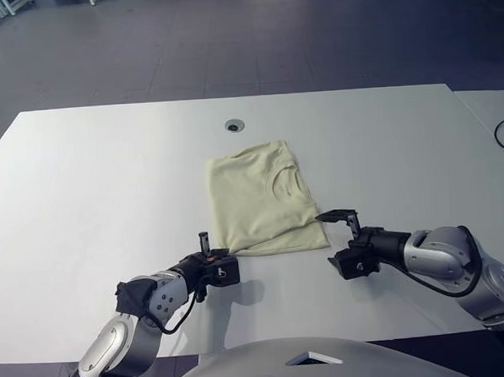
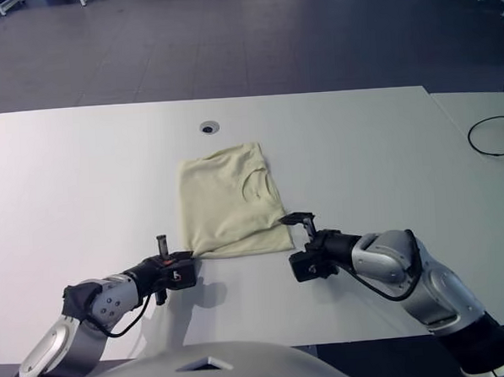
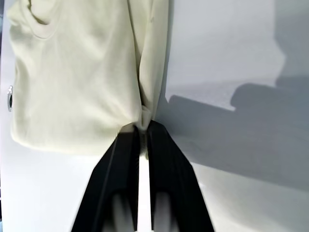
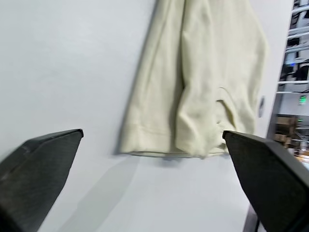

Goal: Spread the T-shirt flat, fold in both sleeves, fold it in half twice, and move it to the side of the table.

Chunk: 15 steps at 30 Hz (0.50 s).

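Two tools | left tool [image 3: 143, 135] clenched on T-shirt [image 1: 261, 196] corner | right tool [image 1: 345, 219] released, just beside hem

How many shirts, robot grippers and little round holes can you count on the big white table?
Pale yellow T-shirt, partly folded: 1
Black two-finger grippers: 2, the left gripper pinching the shirt's corner and the right gripper open
Round metal-rimmed hole in the white table: 1
Total: 4
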Available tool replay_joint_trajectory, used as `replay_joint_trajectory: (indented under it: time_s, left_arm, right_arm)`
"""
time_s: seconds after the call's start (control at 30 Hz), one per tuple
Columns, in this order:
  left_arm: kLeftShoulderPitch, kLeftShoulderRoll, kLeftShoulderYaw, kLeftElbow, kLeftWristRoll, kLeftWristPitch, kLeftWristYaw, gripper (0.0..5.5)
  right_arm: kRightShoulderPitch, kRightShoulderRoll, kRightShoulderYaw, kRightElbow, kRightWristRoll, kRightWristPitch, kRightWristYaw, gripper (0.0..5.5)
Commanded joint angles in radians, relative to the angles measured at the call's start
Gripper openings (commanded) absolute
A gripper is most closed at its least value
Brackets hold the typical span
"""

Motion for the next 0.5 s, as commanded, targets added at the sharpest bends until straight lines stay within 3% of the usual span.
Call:
replay_joint_trajectory:
  time_s: [0.03, 0.27, 0.5]
  left_arm:
    - [0.021, 0.042, -0.013, 0.003, -0.021, 0.017, -0.094, 0.06]
    - [0.016, 0.061, 0.007, -0.021, -0.046, 0.013, -0.143, 0.06]
    - [0.034, 0.117, 0.021, -0.029, -0.074, -0.019, -0.187, 0.06]
  right_arm:
    - [-0.033, 0.046, 0.059, 0.087, -0.069, -0.010, -0.022, 5.40]
    - [-0.077, 0.110, 0.102, 0.147, -0.112, -0.006, -0.069, 5.40]
    - [-0.108, 0.093, 0.107, 0.202, -0.116, -0.036, -0.088, 4.13]
